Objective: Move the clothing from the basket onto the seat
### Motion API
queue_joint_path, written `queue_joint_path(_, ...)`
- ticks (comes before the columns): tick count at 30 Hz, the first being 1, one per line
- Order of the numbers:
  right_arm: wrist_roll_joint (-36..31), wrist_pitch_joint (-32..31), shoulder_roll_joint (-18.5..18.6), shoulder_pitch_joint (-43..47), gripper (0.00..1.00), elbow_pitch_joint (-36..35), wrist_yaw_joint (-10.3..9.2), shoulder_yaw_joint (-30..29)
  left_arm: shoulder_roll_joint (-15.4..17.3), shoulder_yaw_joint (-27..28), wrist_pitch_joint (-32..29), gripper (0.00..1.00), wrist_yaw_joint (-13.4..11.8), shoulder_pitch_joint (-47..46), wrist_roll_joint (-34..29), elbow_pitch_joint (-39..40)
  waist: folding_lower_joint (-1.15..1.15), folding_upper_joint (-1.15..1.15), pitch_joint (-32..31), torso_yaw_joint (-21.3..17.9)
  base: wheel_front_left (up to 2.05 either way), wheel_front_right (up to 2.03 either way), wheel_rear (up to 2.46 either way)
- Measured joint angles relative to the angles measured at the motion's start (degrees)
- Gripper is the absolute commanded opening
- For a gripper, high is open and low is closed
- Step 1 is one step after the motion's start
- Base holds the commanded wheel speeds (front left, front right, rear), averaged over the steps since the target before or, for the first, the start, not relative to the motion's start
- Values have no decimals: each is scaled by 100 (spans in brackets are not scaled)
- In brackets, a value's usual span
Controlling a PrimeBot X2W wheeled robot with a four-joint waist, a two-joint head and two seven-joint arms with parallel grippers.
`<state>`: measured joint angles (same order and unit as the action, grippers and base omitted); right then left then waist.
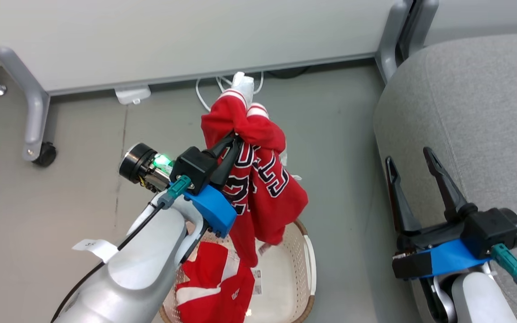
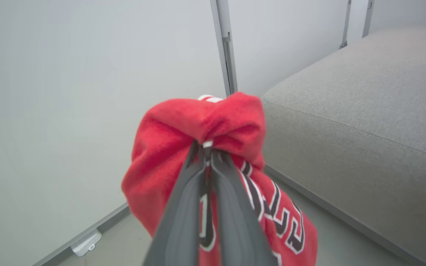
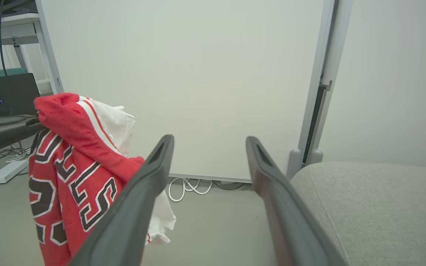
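A red jersey (image 1: 258,179) with black-and-white lettering hangs in the air above the basket (image 1: 305,255), bunched at its top. My left gripper (image 1: 236,141) is shut on that bunched fabric, and in the left wrist view the fingers (image 2: 205,147) pinch the red jersey (image 2: 198,122). A second red garment (image 1: 216,287) lies inside the basket at its left. The grey seat (image 1: 478,112) stands to the right. My right gripper (image 1: 409,157) is open over the seat's left edge, holding nothing. The right wrist view shows the hanging jersey (image 3: 72,162) at its left and the seat (image 3: 375,207) at lower right.
A white partition panel (image 1: 186,36) on grey legs with a caster (image 1: 45,154) stands behind. White cables (image 1: 213,87) lie on the floor under it. A paper label (image 1: 256,281) sits on the basket's bottom. Grey floor separates basket and seat.
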<state>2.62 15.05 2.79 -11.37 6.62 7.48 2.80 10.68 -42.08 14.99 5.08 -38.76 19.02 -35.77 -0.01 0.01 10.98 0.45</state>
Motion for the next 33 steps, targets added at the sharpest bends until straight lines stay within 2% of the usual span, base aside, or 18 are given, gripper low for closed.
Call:
queue_joint_path(15,97,0,0,371,100,31,0,-15,-53,412,0,0,86,-138,-96,568,0,-1,-514,87,0,0,0)
queue_joint_path(33,167,0,1,450,100,55,0,163,-94,452,0,0,85,-133,-145,704,1,-1,-673,111,0,0,0)
